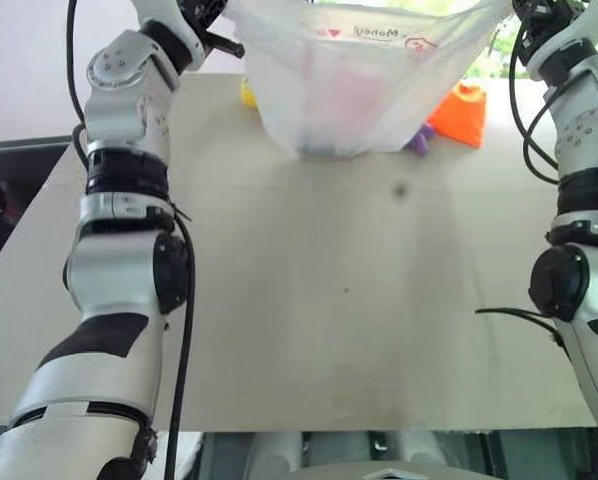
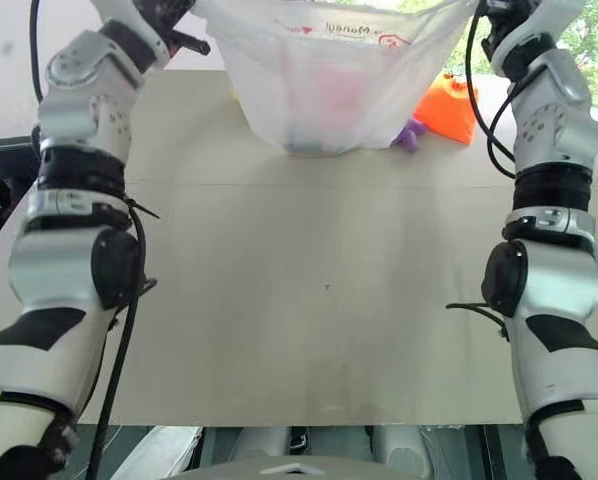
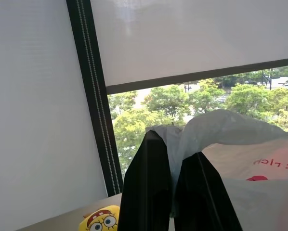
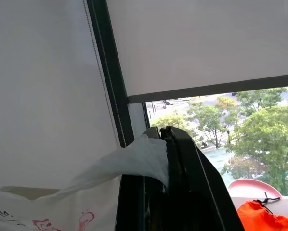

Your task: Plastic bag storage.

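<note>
The plastic bag (image 1: 349,85), thin translucent white with red print, hangs stretched between my two raised grippers above the far part of the table (image 1: 329,300). Its bottom rests at or just above the tabletop, and pinkish shapes show faintly through it. In the left wrist view my left gripper (image 3: 176,144) is shut on one edge of the bag (image 3: 240,144). My right gripper (image 4: 161,132) is shut on the other edge, with a twisted strip of the bag (image 4: 129,163) running out from between its fingers.
An orange cone-shaped pouch (image 1: 461,112) and a small purple toy (image 1: 419,140) lie just behind the bag on the right. A yellow cartoon toy (image 3: 99,220) sits behind its left side. A pink plate (image 4: 252,187) lies beyond the pouch, with a window wall behind.
</note>
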Controlling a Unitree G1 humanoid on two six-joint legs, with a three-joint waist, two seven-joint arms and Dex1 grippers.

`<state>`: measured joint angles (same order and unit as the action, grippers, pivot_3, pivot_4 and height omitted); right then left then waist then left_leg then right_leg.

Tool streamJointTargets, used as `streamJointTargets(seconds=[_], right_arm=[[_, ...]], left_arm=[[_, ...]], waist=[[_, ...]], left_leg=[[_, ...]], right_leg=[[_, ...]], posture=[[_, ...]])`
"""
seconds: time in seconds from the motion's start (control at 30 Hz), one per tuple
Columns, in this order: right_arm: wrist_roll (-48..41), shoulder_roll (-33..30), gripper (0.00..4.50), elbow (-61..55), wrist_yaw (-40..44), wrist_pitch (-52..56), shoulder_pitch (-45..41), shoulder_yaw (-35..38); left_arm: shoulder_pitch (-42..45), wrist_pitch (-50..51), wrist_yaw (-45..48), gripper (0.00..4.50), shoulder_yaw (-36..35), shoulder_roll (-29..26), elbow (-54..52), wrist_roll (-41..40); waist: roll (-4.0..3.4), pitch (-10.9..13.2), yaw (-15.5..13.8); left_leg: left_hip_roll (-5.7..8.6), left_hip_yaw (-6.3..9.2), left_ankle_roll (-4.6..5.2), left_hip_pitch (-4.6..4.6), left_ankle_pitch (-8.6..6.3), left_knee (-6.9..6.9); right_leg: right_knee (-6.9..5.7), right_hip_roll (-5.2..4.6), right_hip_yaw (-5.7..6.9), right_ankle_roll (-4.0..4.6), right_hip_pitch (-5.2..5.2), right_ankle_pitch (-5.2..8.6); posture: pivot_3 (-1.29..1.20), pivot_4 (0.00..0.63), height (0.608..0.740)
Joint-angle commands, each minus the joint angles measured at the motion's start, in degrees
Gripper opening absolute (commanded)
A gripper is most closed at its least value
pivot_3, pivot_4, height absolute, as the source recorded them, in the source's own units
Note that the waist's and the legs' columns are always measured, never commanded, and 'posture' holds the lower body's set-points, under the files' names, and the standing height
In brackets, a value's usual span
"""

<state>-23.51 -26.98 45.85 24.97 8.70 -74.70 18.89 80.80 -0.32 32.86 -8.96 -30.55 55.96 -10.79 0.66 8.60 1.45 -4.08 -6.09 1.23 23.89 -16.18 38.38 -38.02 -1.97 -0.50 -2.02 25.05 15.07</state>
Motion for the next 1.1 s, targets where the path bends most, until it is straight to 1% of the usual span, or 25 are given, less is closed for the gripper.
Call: streamJointTargets(seconds=[0.03, 0.17, 0.27, 0.3, 0.33, 0.37, 0.43, 0.47, 0.57, 0.6, 0.67, 0.7, 0.73, 0.77, 0.8, 0.87, 0.9, 0.97, 1.03, 1.07, 1.1], right_arm=[[-0.04, -2.93, 0.0, -1.54, 0.79, -3.02, -1.29, 1.84], [-0.34, -4.7, 0.0, -4.46, 2.26, -1.11, 1.1, 1.93], [-1.15, -5.64, 0.0, -8.52, 5.24, 4.06, 5.3, 0.64], [-1.69, -6.08, 0.0, -11.45, 7.18, 7.21, 7.96, -0.34], [-2.54, -6.68, 0.0, -15.37, 9.64, 10.45, 11.35, -1.4], [-3.22, -7.13, 0.0, -18.67, 11.2, 12.27, 14.09, -1.84], [-5.78, -8.72, 0.57, -25.44, 13.08, 17.22, 19.72, -1.26], [-7.76, -9.81, 0.93, -28.96, 14.21, 20.31, 22.37, -0.63], [-17.53, -14.77, 2.34, -42.45, 21.48, 32.27, 33.31, 1.24], [-20.84, -16.64, 2.73, -46.66, 24.07, 35.94, 37.7, 1.77], [-25.44, -19.36, 3.66, -52.23, 27.13, 40.58, 44.25, 2.7], [-27.25, -20.72, 4.21, -54.67, 28.66, 42.6, 48.03, 3.26], [-28.81, -21.5, 4.45, -56.52, 29.55, 44.15, 51.22, 3.97], [-30.2, -22.11, 4.45, -57.78, 30.1, 45.51, 53.9, 4.58], [-31.01, -22.67, 4.45, -58.61, 30.51, 46.46, 56.13, 4.93], [-30.55, -24.52, 4.45, -60.31, 33.19, 46.33, 61.41, 4.5], [-29.6, -25.5, 4.45, -60.93, 34.55, 45.91, 64.22, 3.92], [-24.29, -26.95, 4.45, -60.96, 34.81, 42.19, 68.77, 1.23], [-16.63, -27.51, 4.45, -59.37, 34.42, 35.23, 72.69, -2.53], [-14.04, -27.01, 4.45, -58.31, 34.68, 31.91, 74.31, -3.65], [-11.31, -25.15, 4.45, -57.03, 33.75, 27.46, 75.95, -4.22]], left_arm=[[3.19, -4.76, 1.5, 0.11, -1.5, -1.65, 3.3, 0.13], [1.68, -6.04, 3.09, 0.11, -1.99, -2.27, 3.34, -0.36], [-1.43, -5.92, 4.8, 0.11, -2.31, -2.44, 1.27, -1.03], [-3.23, -5.38, 6.13, 0.62, -2.46, -2.5, -0.67, -1.67], [-5.54, -4.74, 7.27, 0.85, -2.59, -2.67, -3.61, -2.32], [-7.55, -3.9, 7.91, 1.27, -2.77, -2.88, -6.5, -2.87], [-13.03, 0.12, 8.93, 2.16, -3.99, -3.76, -15.27, -5.24], [-16.18, 2.95, 9.34, 2.71, -4.7, -4.4, -20.56, -6.8], [-29.84, 14.22, 11.06, 4.09, -7.43, -7.24, -40.48, -13.74], [-35.4, 18.49, 11.4, 4.46, -8.73, -8.25, -47.33, -16.7], [-43.75, 25.04, 11.08, 4.5, -10.9, -9.59, -57.3, -21.54], [-49.53, 28.33, 11.11, 4.5, -12.34, -10.05, -62.39, -24.26], [-54.88, 30.93, 11.03, 4.5, -13.57, -10.23, -66.69, -26.35], [-60.83, 33.58, 11.28, 4.5, -14.26, -10.49, -70.96, -28.29], [-66.28, 35.72, 11.77, 4.5, -14.55, -10.77, -74.52, -29.82], [-75.67, 38.0, 12.73, 4.5, -14.69, -11.02, -80.01, -31.55], [-79.86, 38.42, 13.0, 4.5, -14.47, -11.1, -81.93, -31.35], [-86.76, 36.94, 12.8, 4.5, -13.72, -10.25, -83.21, -28.88], [-92.08, 33.64, 12.04, 4.5, -12.85, -8.54, -82.91, -25.59], [-94.19, 31.69, 11.83, 4.5, -12.41, -7.42, -82.87, -24.35], [-96.23, 29.04, 11.3, 4.5, -11.46, -6.14, -82.7, -22.23]], waist=[[-0.04, 0.02, 0.45], [-0.06, 0.05, 1.06], [-0.08, 0.05, 1.09], [-0.08, 0.04, 1.12], [-0.09, 0.04, 1.13], [-0.09, 0.04, 1.14], [-0.09, 0.04, 1.18], [-0.11, 0.06, 1.2], [-0.19, 0.15, 1.1], [-0.2, 0.14, 1.03], [-0.17, 0.13, 0.88], [-0.17, 0.13, 0.75], [-0.14, 0.12, 0.69], [-0.09, 0.16, 0.62], [-0.07, 0.16, 0.64], [0.11, 0.27, 0.54], [0.17, 0.32, 0.5], [0.32, 0.31, 0.15], [0.43, 0.24, -0.05], [0.45, 0.22, -0.09], [0.47, 0.21, -0.35]], left_leg=[[0.0, -0.04, -0.01, 0.13, 0.01, -0.03], [0.0, 0.05, -0.08, 0.79, 0.05, 0.13], [0.0, 0.09, -0.09, 0.83, 0.06, 0.24], [-0.01, 0.1, -0.1, 0.81, 0.06, 0.25], [-0.02, 0.11, -0.1, 0.79, 0.06, 0.27], [-0.03, 0.13, -0.1, 0.77, 0.06, 0.27], [-0.06, 0.14, -0.1, 0.75, 0.06, 0.5], [-0.08, 0.16, -0.1, 0.8, 0.06, 0.69], [-0.1, 0.15, -0.09, 0.86, 0.06, 0.82], [-0.14, 0.21, -0.1, 0.84, 0.06, 0.93], [-0.16, 0.4, -0.09, 0.74, 0.06, 0.92], [-0.17, 0.42, -0.09, 0.65, 0.06, 1.04], [-0.16, 0.41, -0.08, 0.62, 0.07, 1.12], [-0.17, 0.39, -0.07, 0.35, 0.06, 1.12], [-0.16, 0.36, -0.06, -0.12, 0.06, 1.07], [-0.15, 0.28, -0.03, -0.74, 0.04, 1.03], [-0.14, 0.26, 0.25, -1.22, -0.12, 0.96], [-0.14, 0.29, 0.28, -1.55, -0.13, 0.94], [-0.15, 0.25, 0.29, -1.91, -0.13, 0.93], [-0.15, 0.22, 0.29, -2.07, -0.13, 0.93], [-0.15, 0.22, 0.29, -2.08, -0.13, 0.93]], right_leg=[[-0.01, -0.04, 0.05, 0.0, 0.15, 0.0], [-0.05, -0.08, 0.25, 0.0, 0.65, 0.0], [-0.11, -0.1, 0.35, 0.0, 0.65, 0.0], [-0.13, -0.1, 0.35, 0.0, 0.63, 0.0], [-0.21, -0.1, 0.34, 0.0, 0.62, 0.0], [-0.35, -0.11, 0.34, 0.0, 0.62, 0.0], [-0.51, -0.11, 0.34, 0.0, 0.63, 0.0], [-0.65, -0.11, 0.34, 0.01, 0.65, 0.0], [-0.8, -0.12, 0.27, 0.0, 0.65, 0.0], [-0.91, -0.12, 0.23, 0.0, 0.63, 0.0], [-0.89, -0.09, 0.07, 0.0, 0.55, 0.01], [-0.85, -0.07, 0.05, 0.0, 0.46, 0.01], [-0.81, -0.07, 0.0, 0.0, 0.43, 0.01], [-0.84, -0.07, -0.09, -0.01, 0.21, 0.01], [-0.81, -0.06, -0.12, -0.02, -0.22, 0.02], [-0.84, -0.03, -0.27, -0.02, -0.77, 0.03], [-0.78, -0.02, -0.27, 0.0, -1.22, 0.05], [-0.79, 0.0, -0.24, 0.02, -1.51, 0.06], [-0.81, 0.0, -0.32, 0.08, -1.77, 0.08], [-0.82, 0.01, -0.36, 0.22, -1.88, 0.17], [-0.82, 0.01, -0.37, 0.23, -1.89, 0.18]], posture=[[0.0, 0.15, 0.74], [0.0, 0.15, 0.74], [0.0, 0.15, 0.74], [0.0, 0.15, 0.74], [0.0, 0.15, 0.74], [0.0, 0.15, 0.74], [0.0, 0.15, 0.74], [0.0, 0.15, 0.74], [0.0, 0.15, 0.74], [0.0, 0.15, 0.74], [0.0, 0.15, 0.74], [0.0, 0.15, 0.74], [0.0, 0.15, 0.74], [0.0, 0.15, 0.74], [0.0, 0.15, 0.74], [0.0, 0.15, 0.74], [0.0, 0.15, 0.74], [0.0, 0.15, 0.74], [0.0, 0.15, 0.74], [0.0, 0.15, 0.74], [0.0, 0.15, 0.74]])
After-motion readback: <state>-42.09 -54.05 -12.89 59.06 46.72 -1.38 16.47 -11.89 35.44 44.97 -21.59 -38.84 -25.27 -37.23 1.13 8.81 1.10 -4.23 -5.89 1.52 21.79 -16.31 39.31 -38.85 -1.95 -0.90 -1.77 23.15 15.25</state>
